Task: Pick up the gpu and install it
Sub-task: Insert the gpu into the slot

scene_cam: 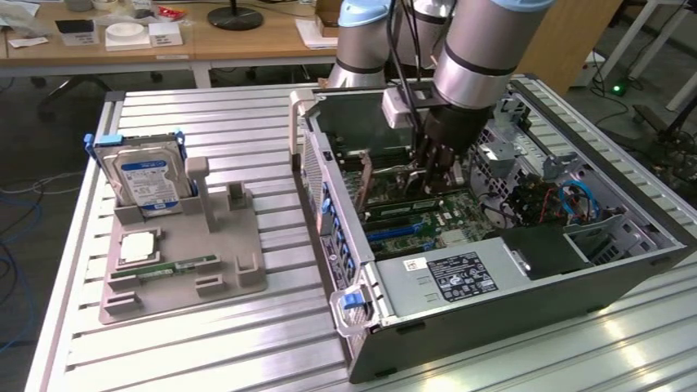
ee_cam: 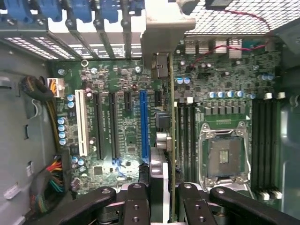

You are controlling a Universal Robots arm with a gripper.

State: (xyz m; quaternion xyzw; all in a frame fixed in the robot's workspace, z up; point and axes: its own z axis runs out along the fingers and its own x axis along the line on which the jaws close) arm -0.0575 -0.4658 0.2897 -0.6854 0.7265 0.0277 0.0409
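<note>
Hanging edge-on inside the open computer case (scene_cam: 490,269), the gpu (ee_cam: 171,140) is pinched between the black fingers (ee_cam: 136,206) of the hand (ee_cam: 161,204), which clamp it from either side. In the wrist view the card reads as a thin olive-green line. Its bent silvery bracket (ee_cam: 164,28) points toward the perforated rear wall of the case.

Its long axis runs parallel to the expansion slots on the green motherboard (ee_cam: 117,93). It sits directly under the hand, just beside the long blue slot (ee_cam: 144,126), on the side nearer the square, metal-framed processor socket (ee_cam: 225,154). Whether its connector edge touches the board I cannot tell. I judge the card picked up but not yet seated.

The case lies on its side on the ribbed aluminium counter (scene_cam: 218,343), near the edge at the exterior view's right. Toward the opposite edge, a grey plastic holder (scene_cam: 179,269) carries a silver hard drive (scene_cam: 147,175) upright.
</note>
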